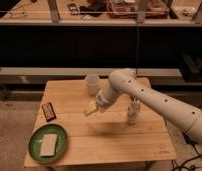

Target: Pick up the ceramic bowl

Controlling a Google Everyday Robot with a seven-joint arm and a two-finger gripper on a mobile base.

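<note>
The ceramic bowl [48, 143] is a wide, shallow green dish at the front left corner of the wooden table [119, 137]. A pale flat piece lies in it. My gripper [91, 108] hangs above the middle of the table, to the right of and behind the bowl, well apart from it. The white arm [154, 100] reaches in from the right.
A tall white cup [92, 84] stands at the back of the table, just behind the gripper. A small dark red packet [48, 111] lies near the left edge. A small pale bottle [132, 112] stands to the right under the arm. A dark shelf unit runs behind the table.
</note>
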